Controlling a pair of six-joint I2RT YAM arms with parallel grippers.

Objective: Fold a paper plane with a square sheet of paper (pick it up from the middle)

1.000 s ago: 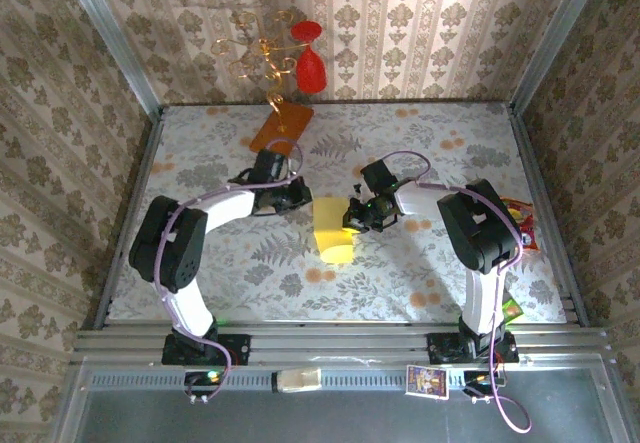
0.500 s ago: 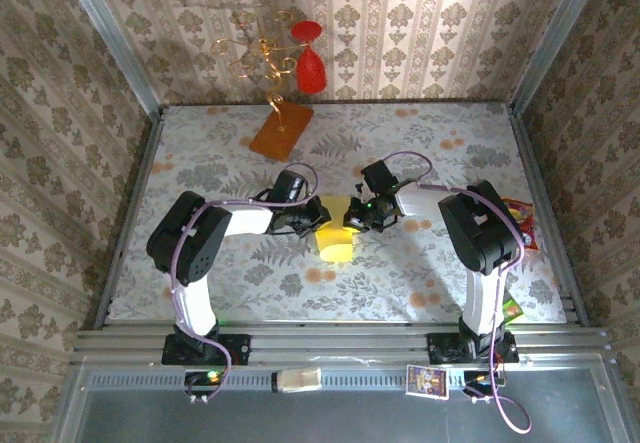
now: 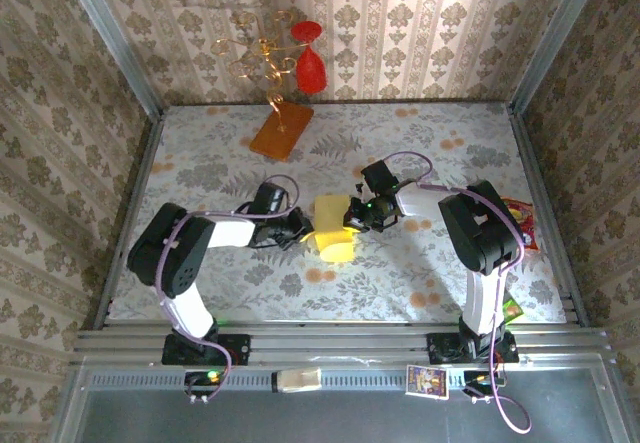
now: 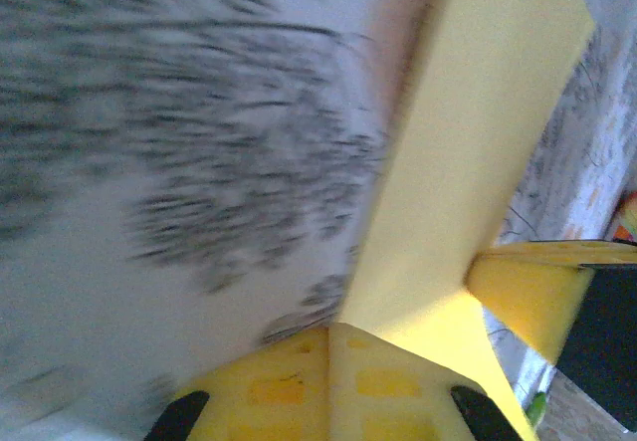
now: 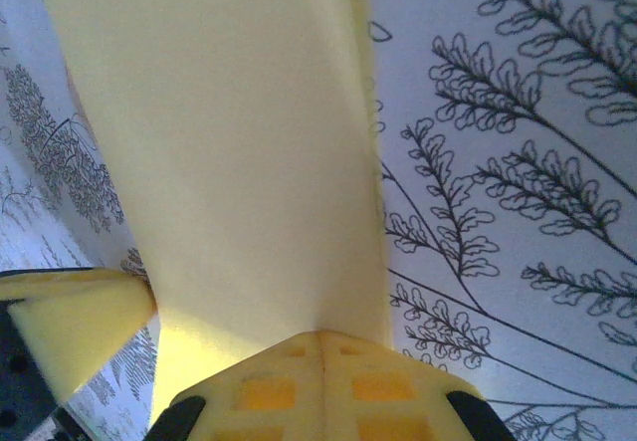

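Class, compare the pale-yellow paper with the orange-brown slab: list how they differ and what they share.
The paper is pale yellow; the slab is orange-brown. The paper sits mid-table, pinned by the right gripper; the slab lies untouched near the back wall. Both are plain, one-coloured pieces.

Damask wallpaper walls (image 3: pixel 420 23), floral-print tabletop (image 3: pixel 400 273), aluminium frame rails (image 3: pixel 340 343).

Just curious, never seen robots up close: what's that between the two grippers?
The square sheet of paper, pale yellow and creased, spans from the left gripper to the right gripper; the top view shows it.
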